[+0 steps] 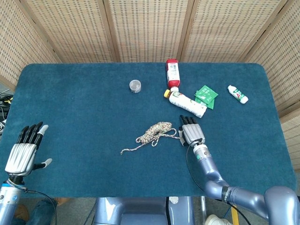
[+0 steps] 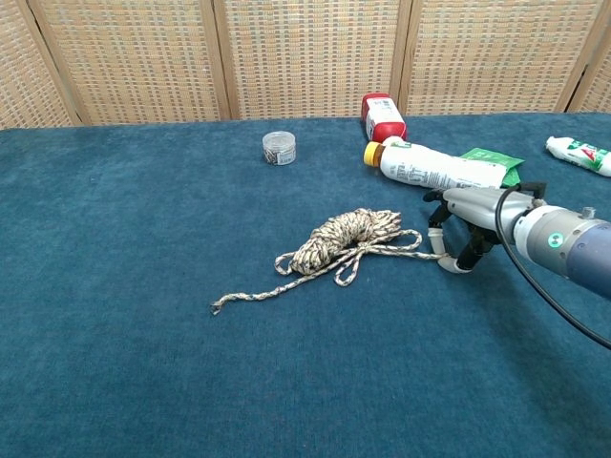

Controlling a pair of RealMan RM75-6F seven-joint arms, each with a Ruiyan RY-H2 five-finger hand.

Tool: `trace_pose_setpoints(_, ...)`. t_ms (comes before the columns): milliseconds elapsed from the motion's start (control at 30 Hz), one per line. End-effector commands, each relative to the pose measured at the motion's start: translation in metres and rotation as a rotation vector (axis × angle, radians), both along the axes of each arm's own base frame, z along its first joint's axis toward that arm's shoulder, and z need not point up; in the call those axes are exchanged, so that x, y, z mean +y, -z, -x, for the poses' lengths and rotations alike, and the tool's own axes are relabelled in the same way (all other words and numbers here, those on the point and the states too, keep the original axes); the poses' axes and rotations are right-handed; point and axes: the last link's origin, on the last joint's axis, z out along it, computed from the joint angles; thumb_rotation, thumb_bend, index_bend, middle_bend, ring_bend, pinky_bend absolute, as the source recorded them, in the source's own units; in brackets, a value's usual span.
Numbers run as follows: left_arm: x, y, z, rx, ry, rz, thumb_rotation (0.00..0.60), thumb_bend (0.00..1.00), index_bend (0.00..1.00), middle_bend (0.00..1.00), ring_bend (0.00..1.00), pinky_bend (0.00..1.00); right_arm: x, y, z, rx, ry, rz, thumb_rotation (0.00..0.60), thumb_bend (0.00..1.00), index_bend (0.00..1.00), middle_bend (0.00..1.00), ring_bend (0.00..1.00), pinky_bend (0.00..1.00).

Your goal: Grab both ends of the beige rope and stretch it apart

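On the fuzzy blue worktop (image 1: 84,112), braided beige rope (image 1: 154,132) lies loosely coiled; right robot hand (image 1: 191,134) pinches its end, left robot hand (image 1: 22,153) spread empty.

Hands: my left hand (image 1: 21,154) and right hand (image 1: 192,134) show ribbed silver backs.
Fingers: black, pale-tipped.
Arms: glossy blue-grey, thin black cable.
Wrist: green dot.

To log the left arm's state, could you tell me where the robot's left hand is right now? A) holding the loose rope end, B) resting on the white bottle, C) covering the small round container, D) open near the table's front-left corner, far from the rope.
D: the left hand is open near the front-left corner, well apart from the beige rope.
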Motion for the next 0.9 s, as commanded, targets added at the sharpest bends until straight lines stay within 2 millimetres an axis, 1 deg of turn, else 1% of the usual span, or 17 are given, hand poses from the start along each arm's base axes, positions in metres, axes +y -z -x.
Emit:
trace_pose_setpoints(33,0.000,0.001,-0.001,0.001,0.001,0.005,0.600,0.00,0.00,0.00,0.00,0.00,0.000,-0.003,-0.001,-0.007,-0.002,0.005,0.600,0.46,0.65,0.00,0.00,0.00)
trace_pose_setpoints(200,0.001,0.005,-0.004,-0.009,0.004,0.028,0.600,0.00,0.00,0.00,0.00,0.00,0.002,-0.006,-0.004,-0.017,-0.010,0.008,0.600,0.48,0.68,0.00,0.00,0.00)
trace_pose_setpoints(367,0.010,0.014,-0.017,-0.015,0.023,0.083,0.600,0.00,0.00,0.00,0.00,0.00,0.004,-0.007,-0.008,-0.017,-0.020,0.008,0.600,0.49,0.69,0.01,0.00,0.00)
trace_pose_setpoints(467,0.020,0.023,-0.025,-0.006,0.026,0.118,0.600,0.00,0.06,0.00,0.00,0.00,0.005,-0.007,-0.010,-0.014,-0.026,0.006,0.600,0.49,0.69,0.01,0.00,0.00)
trace_pose_setpoints(533,0.025,0.030,-0.031,-0.006,0.028,0.148,0.600,0.00,0.15,0.00,0.00,0.00,0.005,-0.007,-0.010,-0.013,-0.029,0.006,0.600,0.49,0.69,0.01,0.00,0.00)
trace_pose_setpoints(567,0.027,0.033,-0.033,-0.009,0.029,0.161,0.600,0.00,0.18,0.00,0.00,0.00,0.005,-0.007,-0.011,-0.013,-0.030,0.006,0.600,0.49,0.69,0.01,0.00,0.00)
trace_pose_setpoints(633,0.033,0.042,-0.040,-0.022,0.033,0.202,0.600,0.00,0.24,0.00,0.00,0.00,0.006,-0.006,-0.011,-0.013,-0.032,0.003,0.600,0.49,0.69,0.01,0.00,0.00)
trace_pose_setpoints(667,0.037,0.048,-0.045,-0.027,0.041,0.230,0.600,0.00,0.25,0.00,0.00,0.00,0.005,-0.006,-0.012,-0.013,-0.033,0.002,0.600,0.49,0.69,0.01,0.00,0.00)
trace_pose_setpoints(700,0.041,0.059,-0.054,-0.032,0.061,0.274,0.600,0.00,0.26,0.00,0.00,0.00,0.006,-0.005,-0.012,-0.013,-0.035,0.000,0.600,0.49,0.69,0.01,0.00,0.00)
trace_pose_setpoints(767,0.047,0.072,-0.062,-0.040,0.067,0.315,0.600,0.00,0.27,0.00,0.00,0.00,0.005,-0.004,-0.013,-0.016,-0.035,-0.002,0.600,0.49,0.69,0.01,0.00,0.00)
trace_pose_setpoints(900,0.059,0.096,-0.077,-0.049,0.065,0.389,0.600,0.05,0.32,0.00,0.00,0.00,0.005,-0.003,-0.014,-0.020,-0.037,-0.004,0.600,0.49,0.69,0.01,0.00,0.00)
